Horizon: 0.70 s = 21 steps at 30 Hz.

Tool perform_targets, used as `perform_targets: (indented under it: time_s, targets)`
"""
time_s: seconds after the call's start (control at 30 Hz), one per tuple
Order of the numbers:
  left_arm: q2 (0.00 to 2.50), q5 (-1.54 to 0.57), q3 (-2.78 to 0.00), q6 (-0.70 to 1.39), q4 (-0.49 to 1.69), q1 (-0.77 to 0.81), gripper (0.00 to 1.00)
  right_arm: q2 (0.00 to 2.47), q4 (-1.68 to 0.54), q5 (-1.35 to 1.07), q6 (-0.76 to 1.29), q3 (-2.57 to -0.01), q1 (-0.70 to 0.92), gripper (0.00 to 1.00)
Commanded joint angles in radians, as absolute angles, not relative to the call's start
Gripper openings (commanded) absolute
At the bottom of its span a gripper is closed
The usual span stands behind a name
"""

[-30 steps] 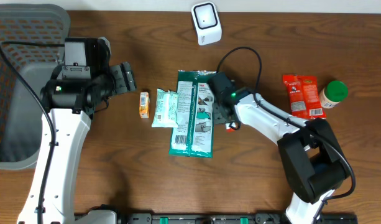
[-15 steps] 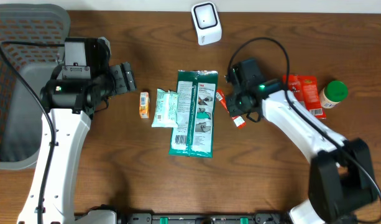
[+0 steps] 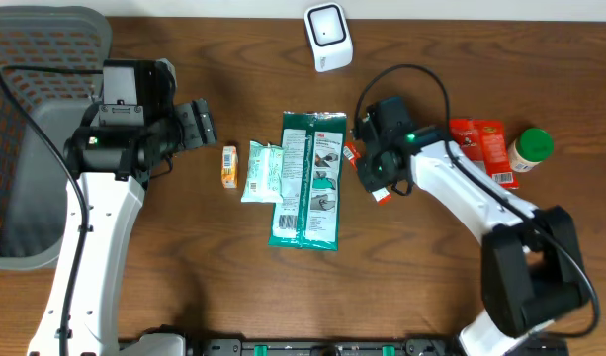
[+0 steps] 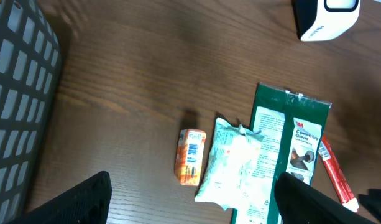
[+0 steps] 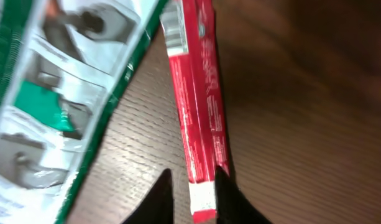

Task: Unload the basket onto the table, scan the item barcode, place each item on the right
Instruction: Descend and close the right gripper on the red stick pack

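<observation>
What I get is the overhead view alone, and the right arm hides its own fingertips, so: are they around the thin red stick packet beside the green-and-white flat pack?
Observer: No, they are above it. In the right wrist view the right gripper hovers above the thin red stick packet at its white-tipped near end. It is not pinching the packet.
Operator: Does the packet overlap the flat pack?
Observer: No. Bare wooden table shows between them along most of the length; only the packet's far end comes close to the edge of the green-and-white flat pack.
</observation>
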State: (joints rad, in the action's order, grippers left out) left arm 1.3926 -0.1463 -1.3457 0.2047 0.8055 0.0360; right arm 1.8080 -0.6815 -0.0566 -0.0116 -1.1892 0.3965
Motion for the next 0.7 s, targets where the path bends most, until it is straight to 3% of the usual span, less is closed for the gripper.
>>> perform_targets:
  time_s: [0.0, 0.47, 0.67]
  targets:
    - [1.395, -0.133, -1.348, 0.191, 0.808, 0.033, 0.84, 1.859, -0.681, -0.057, -0.025, -1.187, 0.387, 0.13]
    - [1.395, -0.133, -1.348, 0.191, 0.808, 0.033, 0.84, 1.880, -0.700, -0.076, -0.024, -1.187, 0.337, 0.07]
    - [1.395, -0.133, -1.348, 0.191, 0.808, 0.033, 0.85, 1.880, -0.699, -0.181, -0.024, -1.187, 0.305, 0.21]
